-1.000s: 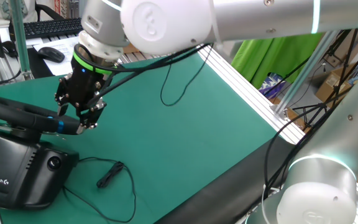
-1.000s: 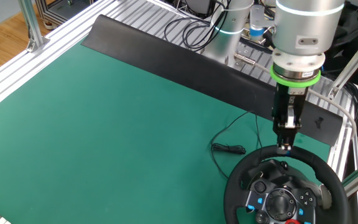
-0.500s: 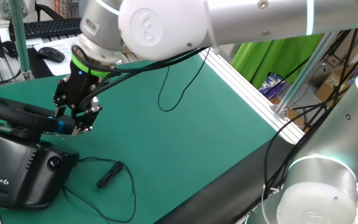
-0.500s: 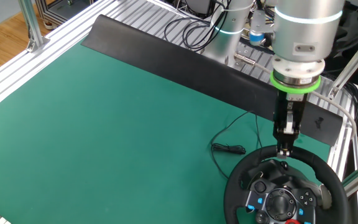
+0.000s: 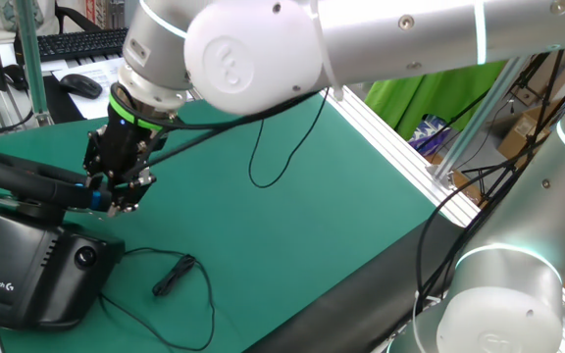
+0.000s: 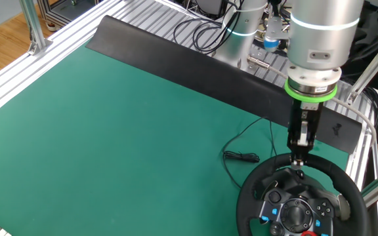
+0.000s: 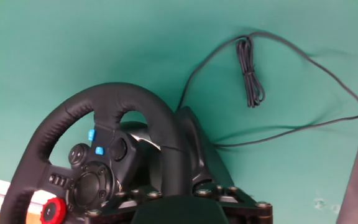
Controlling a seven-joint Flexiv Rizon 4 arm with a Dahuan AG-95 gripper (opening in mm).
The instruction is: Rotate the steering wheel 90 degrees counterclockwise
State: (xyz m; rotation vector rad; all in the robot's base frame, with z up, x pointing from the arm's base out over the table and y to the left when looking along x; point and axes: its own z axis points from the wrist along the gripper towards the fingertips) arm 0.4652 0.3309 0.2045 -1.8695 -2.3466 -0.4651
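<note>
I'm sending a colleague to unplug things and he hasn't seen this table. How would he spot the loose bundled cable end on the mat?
Start at the green mat and find the black steering wheel at its edge, under the gripper. Beside the wheel, a thin black cable lies on bare mat, ending in a short folded bundle. Unlike the bulky wheel, it is thin, flat and loose.

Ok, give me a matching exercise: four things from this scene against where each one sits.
Things:
1. gripper
2. cable
3. keyboard
4. wheel

Places:
A. behind the mat, beside the mouse
B. lying loose on the green mat
C. on the boxy Logitech base
D. at the wheel's far rim

Pairs: 1-D, 2-B, 3-A, 4-C
</note>
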